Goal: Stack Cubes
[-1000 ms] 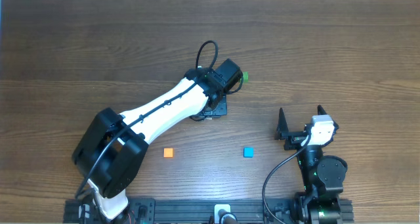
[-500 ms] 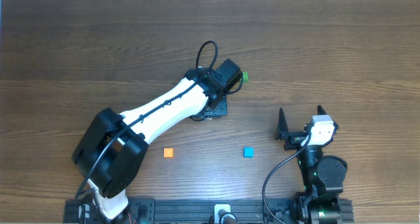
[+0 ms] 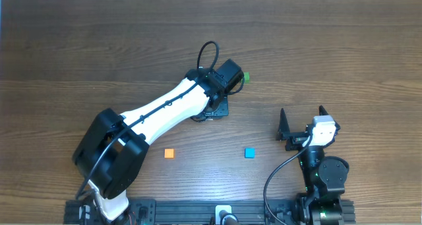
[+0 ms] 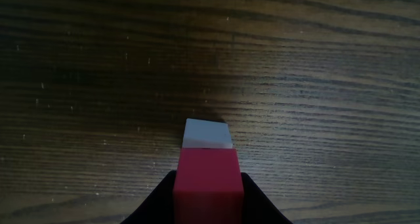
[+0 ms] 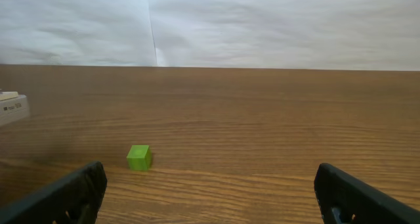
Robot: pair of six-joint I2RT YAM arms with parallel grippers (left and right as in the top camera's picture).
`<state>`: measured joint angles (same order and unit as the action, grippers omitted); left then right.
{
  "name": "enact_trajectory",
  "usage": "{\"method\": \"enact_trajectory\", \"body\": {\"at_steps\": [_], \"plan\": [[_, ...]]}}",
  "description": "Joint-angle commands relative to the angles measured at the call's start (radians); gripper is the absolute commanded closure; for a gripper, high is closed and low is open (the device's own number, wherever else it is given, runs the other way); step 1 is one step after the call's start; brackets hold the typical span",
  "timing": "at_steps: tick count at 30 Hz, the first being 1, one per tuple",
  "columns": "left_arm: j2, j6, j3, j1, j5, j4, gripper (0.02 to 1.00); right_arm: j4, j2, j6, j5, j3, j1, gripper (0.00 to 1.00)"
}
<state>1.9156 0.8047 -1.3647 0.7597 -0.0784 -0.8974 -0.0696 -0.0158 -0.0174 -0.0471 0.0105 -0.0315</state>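
My left gripper [image 4: 207, 196] is shut on a red cube [image 4: 207, 179], fingers pointing down at the table. A grey cube [image 4: 208, 133] lies right under the red one, which hides part of it; I cannot tell if they touch. From above, the left gripper [image 3: 212, 111] stands near the table's middle, the arm covering both cubes. A green cube [image 3: 246, 76] sits just right of the left wrist and shows as the green cube [image 5: 139, 157] in the right wrist view. An orange cube [image 3: 169, 153] and a blue cube [image 3: 249, 152] lie near the front. My right gripper [image 3: 302, 121] stands open at the right and holds nothing.
The wooden table [image 3: 99, 40] is bare across the back and left. A white part of the left arm [image 5: 13, 106] shows at the edge of the right wrist view. A pale wall [image 5: 262, 27] rises behind the table.
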Motion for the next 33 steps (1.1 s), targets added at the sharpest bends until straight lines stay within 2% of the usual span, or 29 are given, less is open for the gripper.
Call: {"method": "enact_trajectory", "body": {"at_steps": [1, 33], "plan": [[0.006, -0.012, 0.006, -0.005, 0.006, -0.004, 0.967, -0.002, 0.005, 0.004, -0.012, -0.005, 0.006, 0.007], [0.047, -0.011, 0.006, -0.005, 0.006, -0.003, 0.928, -0.002, 0.005, 0.004, -0.012, -0.005, 0.006, 0.007]]}}
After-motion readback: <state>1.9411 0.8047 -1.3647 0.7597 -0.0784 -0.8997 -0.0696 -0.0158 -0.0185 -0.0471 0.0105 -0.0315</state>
